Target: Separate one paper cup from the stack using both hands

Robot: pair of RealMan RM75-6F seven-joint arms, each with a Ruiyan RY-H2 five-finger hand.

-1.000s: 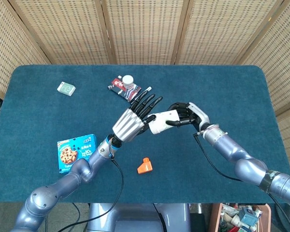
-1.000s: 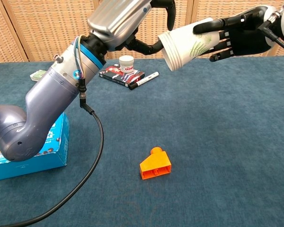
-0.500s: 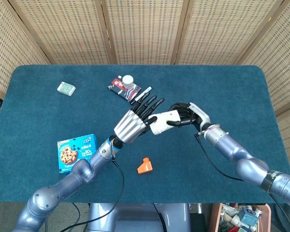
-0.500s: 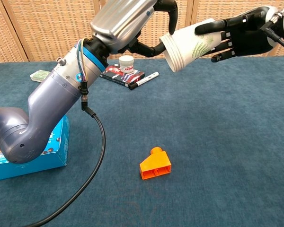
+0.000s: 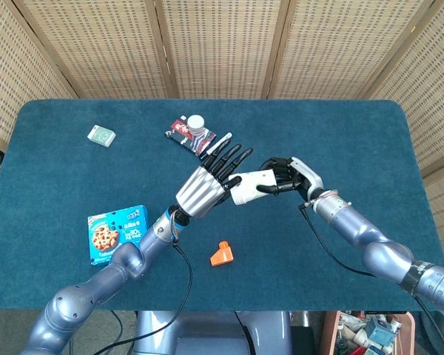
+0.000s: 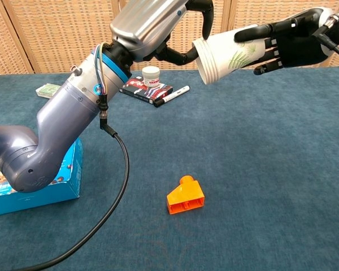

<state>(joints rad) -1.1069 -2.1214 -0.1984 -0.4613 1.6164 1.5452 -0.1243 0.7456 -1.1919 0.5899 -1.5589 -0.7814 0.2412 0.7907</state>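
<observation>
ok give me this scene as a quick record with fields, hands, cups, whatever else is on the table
right hand: grips the paper cup stack on its side, held above the table, rim toward the left hand
left hand: at the stack's rim end, fingers reaching to the rim; whether it grips cannot be told
cup separated: not yet visible
table: blue cloth
orange block: on the table below the hands
cookie box: on the robot's left side
marker: beside a dark packet with a small white jar
green card pack: far left

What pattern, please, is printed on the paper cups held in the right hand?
Green leaves on white paper cups; the chest view shows it best.
</observation>
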